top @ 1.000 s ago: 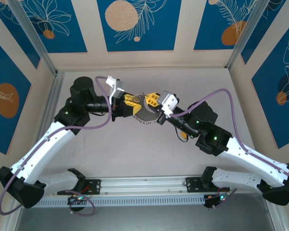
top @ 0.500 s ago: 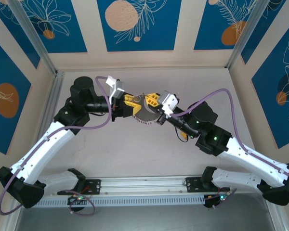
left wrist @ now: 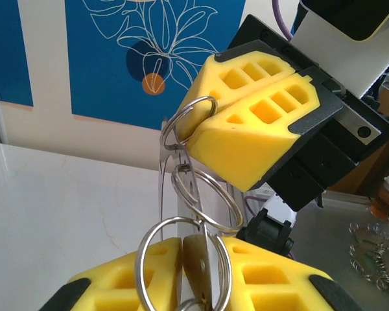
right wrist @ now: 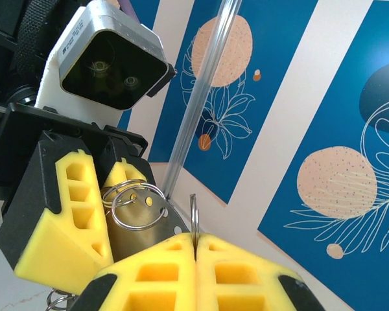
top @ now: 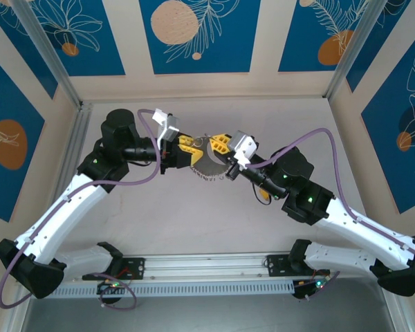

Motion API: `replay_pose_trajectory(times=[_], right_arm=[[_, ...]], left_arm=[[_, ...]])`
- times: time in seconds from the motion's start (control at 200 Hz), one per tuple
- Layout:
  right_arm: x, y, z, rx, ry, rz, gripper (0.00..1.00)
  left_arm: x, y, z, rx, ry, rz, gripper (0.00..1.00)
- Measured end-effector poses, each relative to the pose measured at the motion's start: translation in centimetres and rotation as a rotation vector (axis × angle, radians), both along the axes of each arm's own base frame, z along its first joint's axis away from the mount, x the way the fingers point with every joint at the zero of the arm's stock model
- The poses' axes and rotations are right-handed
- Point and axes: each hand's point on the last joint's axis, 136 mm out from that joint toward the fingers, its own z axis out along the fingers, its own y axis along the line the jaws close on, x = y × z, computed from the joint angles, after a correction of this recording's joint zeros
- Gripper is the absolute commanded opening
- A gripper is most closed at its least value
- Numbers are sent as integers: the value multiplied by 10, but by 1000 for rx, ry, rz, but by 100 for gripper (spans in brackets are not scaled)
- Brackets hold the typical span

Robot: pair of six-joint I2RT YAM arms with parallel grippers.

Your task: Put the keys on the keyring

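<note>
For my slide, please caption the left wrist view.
Left gripper and right gripper hold a chain of metal rings between them.

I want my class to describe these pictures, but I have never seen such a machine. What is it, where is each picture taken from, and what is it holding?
It is two robot arms bolted to a white table, each ending in a yellow two-fingered pincer. The overhead picture looks down from above. In it the left pincer and the right pincer meet in the middle at the grey, fringed keyring. The other two pictures come from a camera on each wrist, so each shows its own fingers at the bottom and the other pincer facing it. Both pincers are closed on a chain of small linked rings, one at each end.
</note>
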Motion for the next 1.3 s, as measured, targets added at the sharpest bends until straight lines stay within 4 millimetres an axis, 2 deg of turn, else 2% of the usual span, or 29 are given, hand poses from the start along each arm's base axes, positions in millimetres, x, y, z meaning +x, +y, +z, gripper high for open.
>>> replay_pose_trajectory(times=[0.955,1.185,1.301], right_arm=[[-5,-4,-3,7,14,31,5],[-4,-6,-3,14,27,31,30],[-4,-11,1,28,28,28,39]], left_arm=[[0,1,1,8,-18,1,0],[2,4,0,12,-11,7,0],[5,8,5,-6,7,8,0]])
